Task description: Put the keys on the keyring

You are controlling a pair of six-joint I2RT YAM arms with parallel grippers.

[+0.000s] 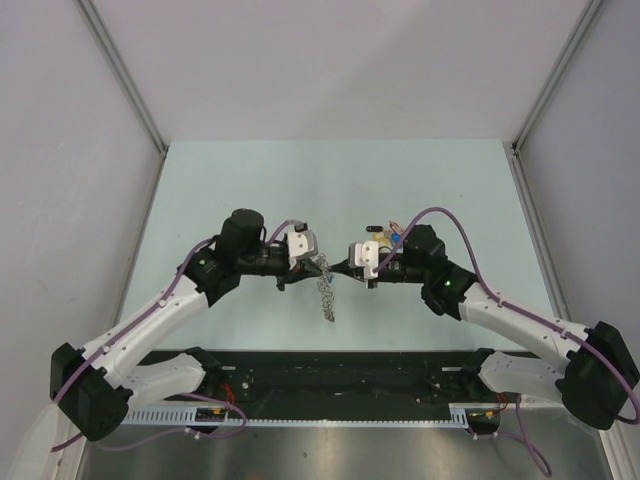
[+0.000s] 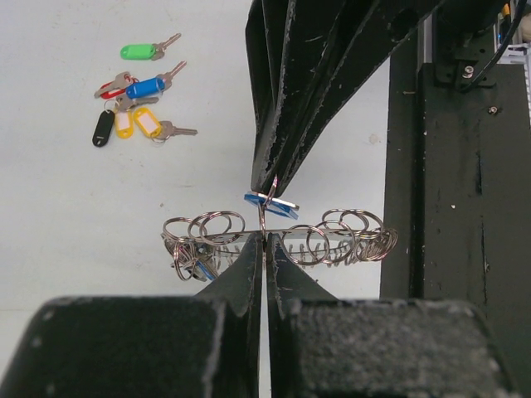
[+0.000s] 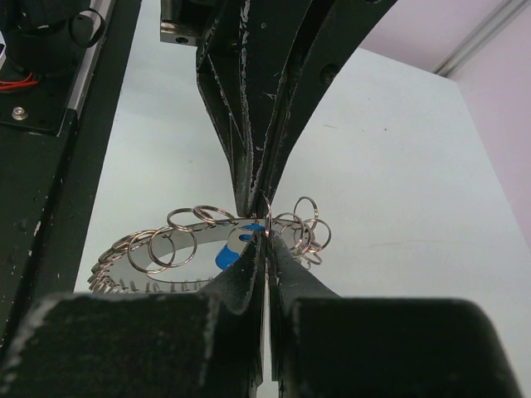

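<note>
The keyring (image 2: 340, 242) is a grey band rimmed with wire loops, held above the table between both grippers; it hangs down in the top view (image 1: 325, 295). My left gripper (image 2: 265, 235) is shut on one upright loop from the left. My right gripper (image 2: 269, 187) is shut on the same loop from the right. A blue key (image 2: 280, 206) sits right at that loop; I cannot tell whether it is threaded. In the right wrist view the right gripper (image 3: 267, 236) meets the left gripper (image 3: 254, 207) over the keyring (image 3: 162, 249) and blue key (image 3: 226, 254).
Loose keys lie on the table in the left wrist view: green (image 2: 137, 52), blue (image 2: 145, 87), red (image 2: 108, 88), yellow (image 2: 148, 124), black (image 2: 103, 128). They show as a small pile (image 1: 388, 235) behind the right wrist. The black base rail (image 1: 330, 370) runs along the near edge.
</note>
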